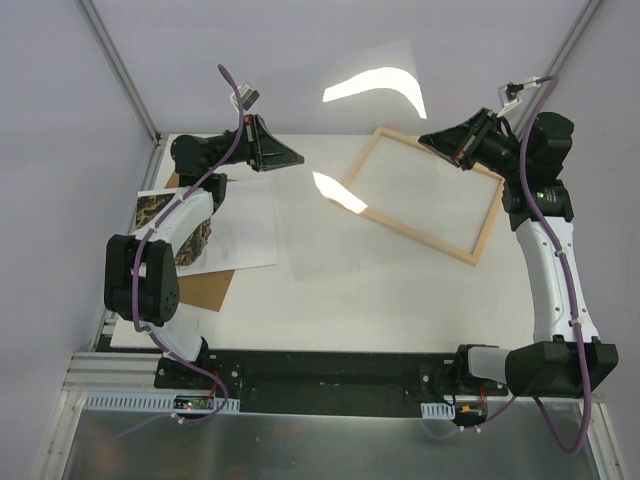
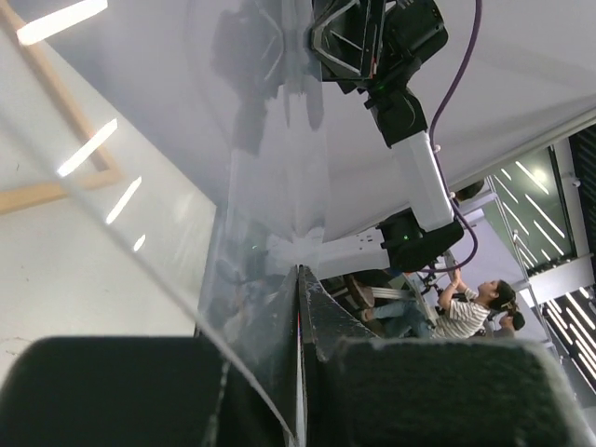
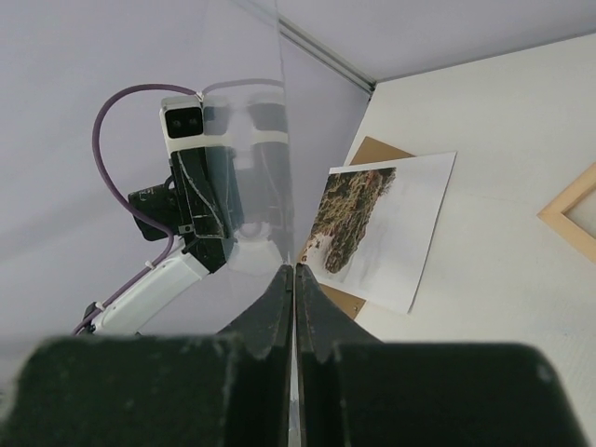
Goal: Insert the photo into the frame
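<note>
K: While both arms share one load, log the risks first. Left gripper and right gripper are each clamped on opposite edges of a clear sheet, held in the air over the far part of the table.

M: Agreed. Worst case, by my reading: the arms move out of step. If they move apart, an edge pulls out of one pinch and the sheet swings down. If they move together, it bows and may pop free. I can't tell how stiff it is.

K: Grip looks shallow too. Both wrist views show only a thin edge between the dark pads, jaws all but meeting. It's smooth glossy plastic against a soft matte pad, so slip is likely if it tilts.

M: Second risk: glare. The sheet is near invisible apart from bright glints, so a lower corner could clip the frame unnoticed.

K: Frame: narrow pale wood strips, rectangular, lying flat and skewed on the table, near the right gripper. I can't tell whether anything fills its opening.

M: Photo: thin paper, mostly white with a green-brown rocky strip along one side. It lies flat at the left, well apart from the frame and partly under the left arm. A brown backing board pokes out beneath it.

K: Third risk, then: the left arm sweeping low and dragging the loose paper.

M: Noted. Photo not yet in the frame.
</note>
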### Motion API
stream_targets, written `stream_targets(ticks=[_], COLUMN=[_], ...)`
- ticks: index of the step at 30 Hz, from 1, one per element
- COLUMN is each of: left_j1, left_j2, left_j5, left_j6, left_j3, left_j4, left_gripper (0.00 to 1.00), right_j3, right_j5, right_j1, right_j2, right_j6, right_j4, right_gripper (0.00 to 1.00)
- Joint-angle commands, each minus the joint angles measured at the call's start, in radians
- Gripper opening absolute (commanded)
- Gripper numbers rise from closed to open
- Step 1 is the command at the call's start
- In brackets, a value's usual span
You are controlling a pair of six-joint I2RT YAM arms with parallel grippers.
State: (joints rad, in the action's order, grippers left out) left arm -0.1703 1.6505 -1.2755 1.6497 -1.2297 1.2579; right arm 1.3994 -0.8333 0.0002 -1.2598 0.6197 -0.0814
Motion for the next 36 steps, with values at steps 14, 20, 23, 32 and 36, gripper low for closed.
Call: stream_targets(ticks=[14, 20, 23, 32, 36], left_j1=[0.038, 0.11, 0.135, 0.152, 0.152], left_j2=[-0.239, -0.279, -0.307, -0.434, -0.485], left_j5=[0.148, 0.33, 0.453, 0.697, 0.757], left_j6=[-0.682, -0.836, -0.893, -0.958, -0.981], left_j3=[-0.111, -0.163, -0.166, -0.182, -0.191], left_j4=[-0.955, -1.303, -1.414, -1.627, -1.689], left_gripper=[0.0, 0.0, 0.0, 0.0, 0.0], right_j3=[0.03, -0.069, -0.108, 0.03, 0.111], right_j5=[0.417, 0.686, 0.786, 0.902, 0.882], right_j1=[-0.028, 0.027, 0.136, 0.357, 0.394], right_j2=[0.025, -0.001, -0.074, -0.518, -0.639], right_j6=[-0.449, -0.603, -0.69, -0.94, -1.029], right_j4=[-0.421, -0.486, -0.488, -0.54, -0.564], right_gripper=[0.92, 0.94, 0.94, 0.91, 0.9])
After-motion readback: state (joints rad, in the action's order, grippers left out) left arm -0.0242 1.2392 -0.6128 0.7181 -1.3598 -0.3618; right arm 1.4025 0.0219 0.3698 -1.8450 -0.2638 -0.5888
